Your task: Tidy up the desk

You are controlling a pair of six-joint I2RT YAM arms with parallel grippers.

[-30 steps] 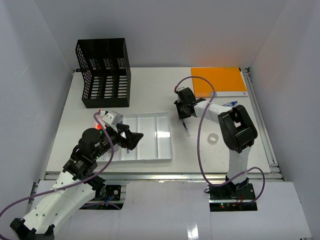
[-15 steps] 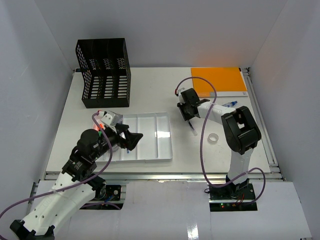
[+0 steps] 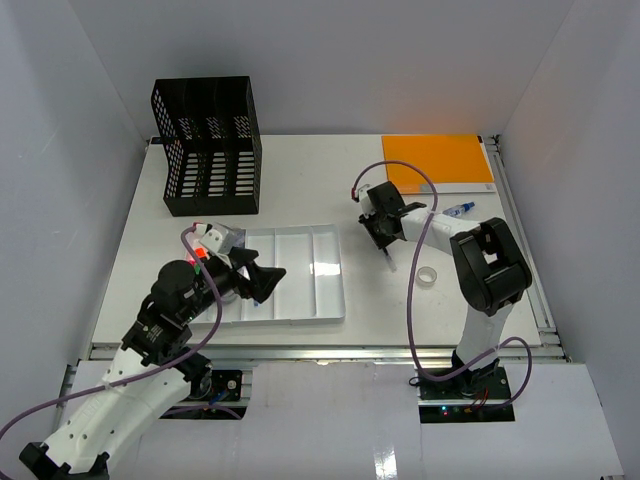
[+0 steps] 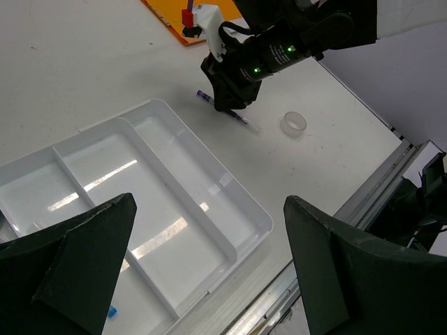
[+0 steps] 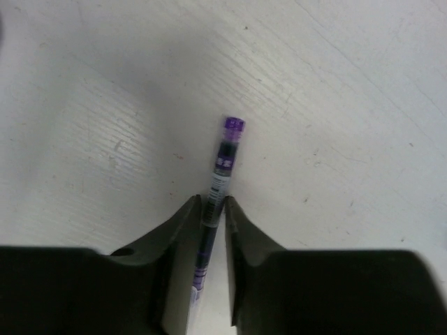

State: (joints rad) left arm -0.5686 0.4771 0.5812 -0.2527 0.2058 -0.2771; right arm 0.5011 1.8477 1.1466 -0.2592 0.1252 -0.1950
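On the white desk (image 3: 300,190) lies a purple pen (image 5: 227,150), just right of the compartmented tray. My right gripper (image 5: 211,201) reaches down onto it and is closing on its barrel, the purple cap sticking out past the fingertips. The top view has the pen (image 3: 387,260) under the right gripper (image 3: 382,243); the left wrist view shows the pen (image 4: 248,124) on the surface. My left gripper (image 4: 209,202) hangs open over the tray's near left part (image 3: 262,280), holding nothing.
The white tray (image 3: 343,290) holds a small blue item (image 4: 112,312) in its left compartment. A clear tape roll (image 3: 427,275) sits right of the pen. An orange folder (image 3: 438,163) lies back right, with a blue-tipped marker (image 3: 460,208) near it. A black mesh rack (image 3: 207,146) stands back left.
My right gripper has shifted right, and the pen has moved right with it. The left arm has barely moved and stays open.
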